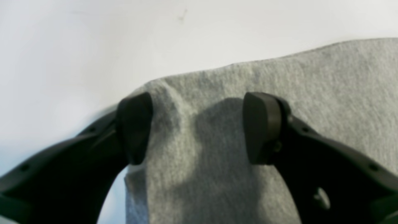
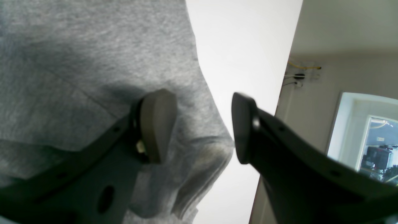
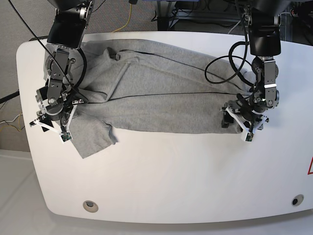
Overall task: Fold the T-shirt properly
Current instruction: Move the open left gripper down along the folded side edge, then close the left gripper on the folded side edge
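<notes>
- The T-shirt [image 3: 156,93] lies spread across the bench's [image 3: 166,181] far half.
- The right pincer [image 3: 51,122] sits at its left-edge end, the left pincer [image 3: 243,120] at its right-edge end.

Overhead base; close wrist views

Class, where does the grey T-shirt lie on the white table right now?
In the base view the T-shirt lies spread across the table's far half, reaching from the right hand to the left hand.
</notes>
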Tool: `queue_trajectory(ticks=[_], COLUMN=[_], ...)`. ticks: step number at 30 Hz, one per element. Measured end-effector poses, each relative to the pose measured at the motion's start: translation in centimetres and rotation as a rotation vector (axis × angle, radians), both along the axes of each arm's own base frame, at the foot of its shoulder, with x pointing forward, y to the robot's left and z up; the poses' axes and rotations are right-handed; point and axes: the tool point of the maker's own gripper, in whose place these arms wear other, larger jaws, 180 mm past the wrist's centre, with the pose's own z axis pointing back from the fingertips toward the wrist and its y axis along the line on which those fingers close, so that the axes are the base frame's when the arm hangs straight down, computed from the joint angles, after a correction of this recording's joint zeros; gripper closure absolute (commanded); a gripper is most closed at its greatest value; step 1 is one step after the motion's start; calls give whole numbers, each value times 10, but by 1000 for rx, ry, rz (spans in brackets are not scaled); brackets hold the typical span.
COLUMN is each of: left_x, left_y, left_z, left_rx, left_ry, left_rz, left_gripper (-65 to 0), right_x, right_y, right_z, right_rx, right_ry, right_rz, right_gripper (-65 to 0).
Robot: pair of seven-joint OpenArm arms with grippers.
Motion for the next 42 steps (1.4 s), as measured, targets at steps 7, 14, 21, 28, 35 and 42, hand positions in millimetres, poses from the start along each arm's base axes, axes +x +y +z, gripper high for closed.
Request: queue_trajectory(ticks=[7, 14, 21, 28, 35, 42], left_x=[0, 5, 12, 10, 10, 7], left_y=[15, 36, 29, 33, 34, 34], left_z=[1, 7, 12, 10, 10, -1], left_rx=[34, 73, 57, 61, 62, 53], left_ry=[13, 16, -7, 1, -3, 26], left_rz=[27, 70, 64, 96, 105, 112], left_gripper=[-418, -418, -418, -418, -419, -419], right_x=[-1, -1, 3, 16, 19, 19], right_y=[0, 0, 0, 1, 0, 1], right_z=[-1, -1, -3, -2, 2, 1], right_rx=[-1, 0, 8, 27, 26, 28], right_ry=[4, 3, 11, 2, -6, -5], right_rz=[0, 1, -6, -3, -6, -5], right_gripper=[-310, -310, -310, -310, -310, -310])
